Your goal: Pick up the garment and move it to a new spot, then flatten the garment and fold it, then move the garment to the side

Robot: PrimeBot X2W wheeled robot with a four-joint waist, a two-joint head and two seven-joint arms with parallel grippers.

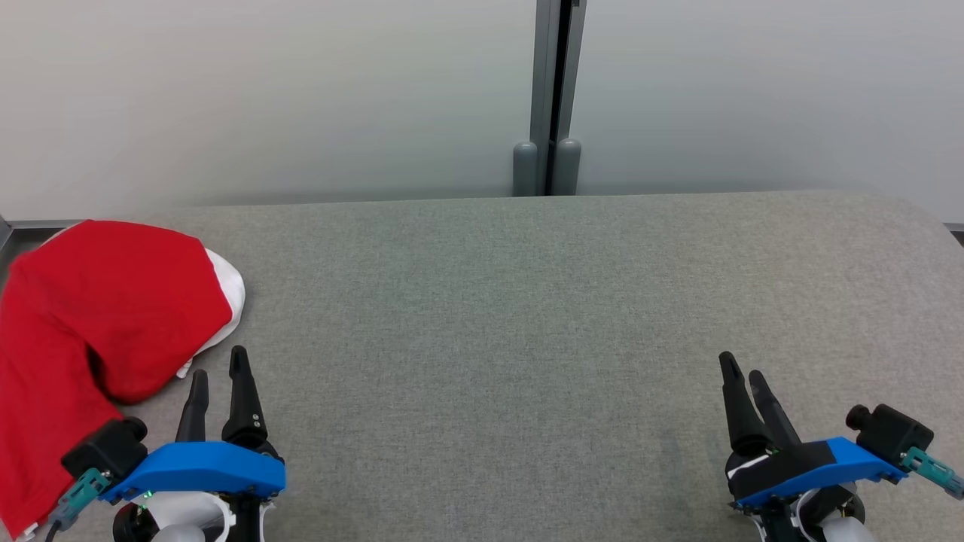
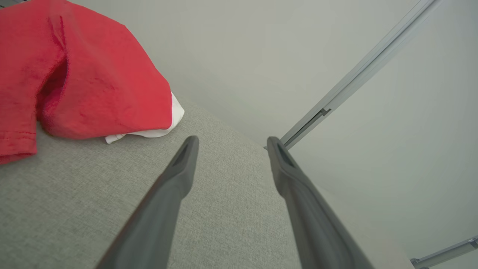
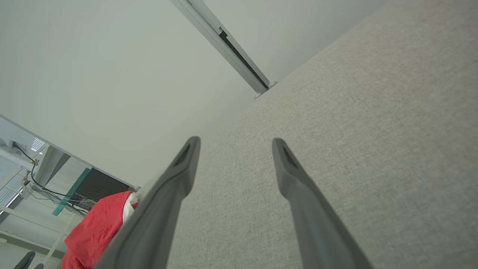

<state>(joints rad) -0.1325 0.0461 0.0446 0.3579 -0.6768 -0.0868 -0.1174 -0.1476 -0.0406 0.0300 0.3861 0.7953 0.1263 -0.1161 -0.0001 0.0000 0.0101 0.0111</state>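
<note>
Lying bunched on the counter [image 1: 527, 339], the garment [image 1: 105, 316] is waiting untouched; left gripper [image 1: 218, 363] and right gripper [image 1: 741, 366] are gaping empty.

Bare grey worktop [image 1: 482, 316] runs open from the left claw [image 1: 219, 363] to the right claw [image 1: 741, 366] and back to the wall [image 1: 263, 98], giving a wide passage across the middle and right. The obstacle on the surface is the heaped red garment [image 1: 98, 309] at the left edge, just beside the left claw. A grey post [image 1: 553, 98] stands against the wall beyond the far edge.
</note>
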